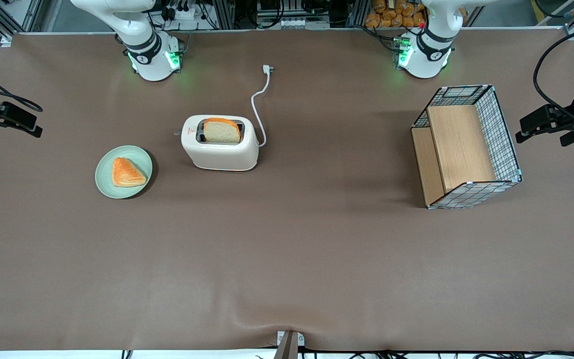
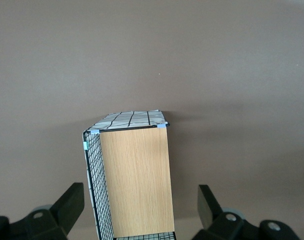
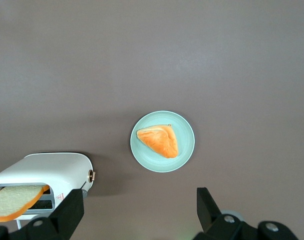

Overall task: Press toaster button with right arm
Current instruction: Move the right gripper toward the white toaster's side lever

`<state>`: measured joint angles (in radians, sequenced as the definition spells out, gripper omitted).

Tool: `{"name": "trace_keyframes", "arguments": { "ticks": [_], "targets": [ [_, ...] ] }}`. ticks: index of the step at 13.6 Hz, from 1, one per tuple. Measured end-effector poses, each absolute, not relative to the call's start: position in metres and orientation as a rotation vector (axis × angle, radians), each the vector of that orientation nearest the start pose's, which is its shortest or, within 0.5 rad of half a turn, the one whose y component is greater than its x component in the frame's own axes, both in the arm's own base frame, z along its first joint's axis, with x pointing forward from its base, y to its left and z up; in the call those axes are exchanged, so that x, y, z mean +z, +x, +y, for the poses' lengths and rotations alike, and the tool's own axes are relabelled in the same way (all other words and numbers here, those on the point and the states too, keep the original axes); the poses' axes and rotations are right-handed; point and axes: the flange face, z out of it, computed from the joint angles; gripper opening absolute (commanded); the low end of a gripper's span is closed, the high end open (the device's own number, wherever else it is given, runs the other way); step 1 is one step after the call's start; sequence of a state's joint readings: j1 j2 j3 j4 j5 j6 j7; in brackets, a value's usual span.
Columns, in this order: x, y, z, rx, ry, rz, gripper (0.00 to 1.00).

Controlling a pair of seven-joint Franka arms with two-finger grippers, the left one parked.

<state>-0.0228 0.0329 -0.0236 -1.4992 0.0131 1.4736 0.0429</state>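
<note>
The toaster [image 3: 41, 182] is cut off at the wrist picture's edge. The gripper [image 3: 139, 210] shows only its spread fingertips; the toaster button [image 1: 177, 133] is tiny from the front.

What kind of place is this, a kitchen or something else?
Probably a robotics lab staged as a kitchen: a cream-white toaster holding bread, unplugged, on a brown-covered table; the right arm's open black gripper hovers above them.

The front camera looks steeply down over my whole brown table [image 1: 287, 259]. My wrist camera faces straight down past my black gripper [image 3: 139, 212], fingers spread, sharing the cream-white two-slot toaster [image 3: 46, 172] with the front view.
</note>
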Motion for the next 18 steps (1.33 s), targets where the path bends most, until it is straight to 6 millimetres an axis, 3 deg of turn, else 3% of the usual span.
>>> {"name": "trace_keyframes", "arguments": {
  "ticks": [12, 13, 17, 18],
  "targets": [
    [0.61, 0.56, -0.023, 0.189, -3.11, 0.129, 1.0],
    [0.608, 0.56, -0.023, 0.199, -3.106, 0.117, 0.89],
    [0.601, 0.558, -0.02, 0.236, -3.094, 0.105, 0.0],
    [0.597, 0.557, -0.018, 0.261, -3.085, 0.099, 0.0]
  ]
}}
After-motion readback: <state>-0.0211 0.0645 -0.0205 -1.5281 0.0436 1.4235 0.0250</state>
